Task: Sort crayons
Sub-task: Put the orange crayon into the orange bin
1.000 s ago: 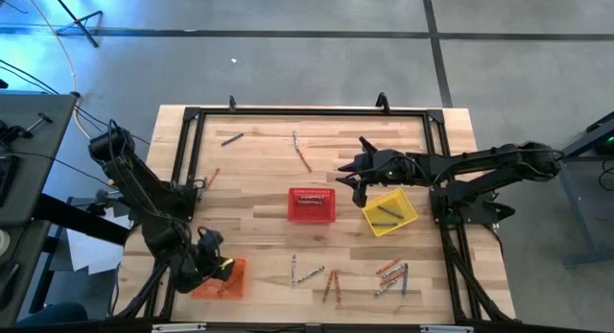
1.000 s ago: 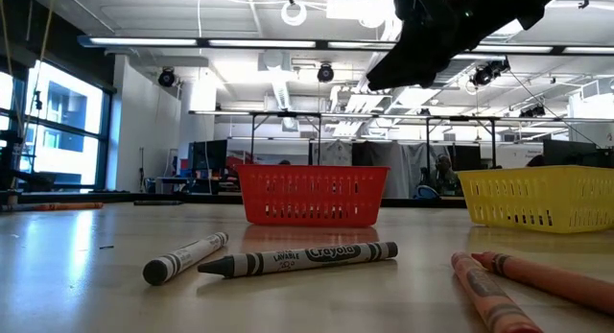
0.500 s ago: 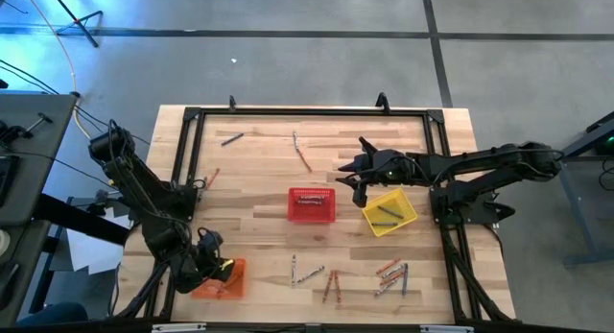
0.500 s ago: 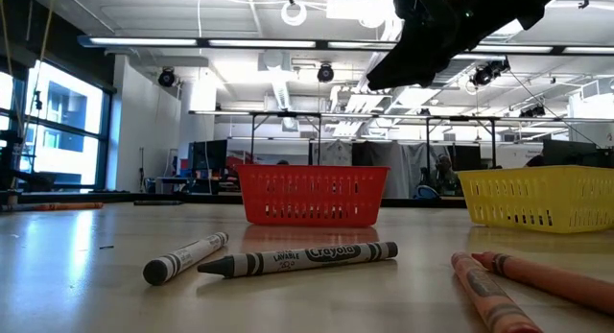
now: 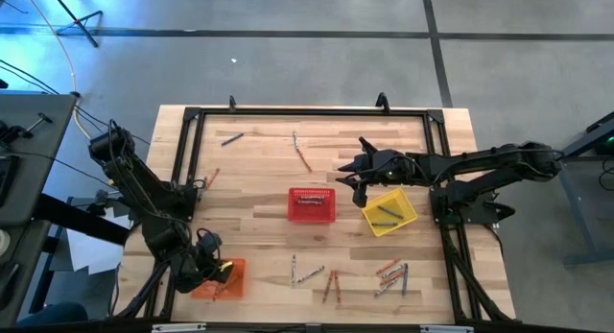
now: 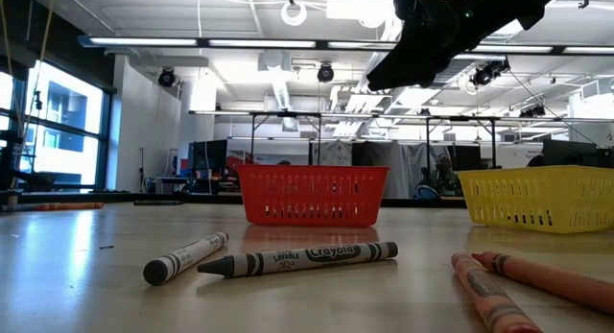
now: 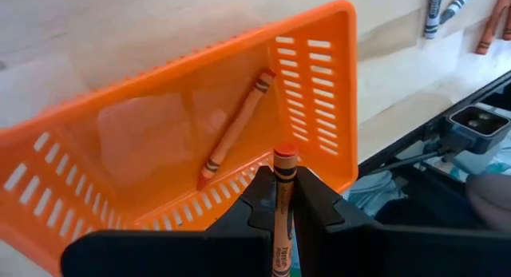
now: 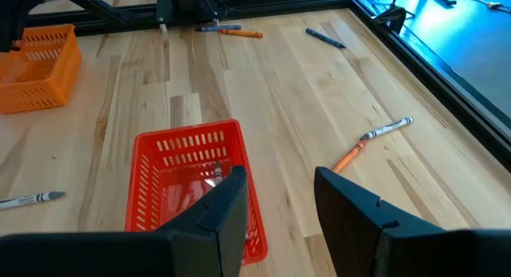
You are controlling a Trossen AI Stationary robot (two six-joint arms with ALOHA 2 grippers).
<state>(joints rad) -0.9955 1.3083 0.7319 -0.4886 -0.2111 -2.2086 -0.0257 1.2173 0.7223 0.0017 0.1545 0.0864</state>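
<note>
Wood table (image 5: 259,194) | left hand (image 7: 281,199) clamps orange crayon (image 7: 282,213) | right hand (image 8: 279,193) agape

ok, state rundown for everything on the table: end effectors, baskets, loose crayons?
left end effector: shut on an orange crayon, above the orange basket
right end effector: open, empty, above the table near the red basket
orange basket: holds one crayon
yellow basket: holds crayons
loose crayons: lying flat on the table
</note>
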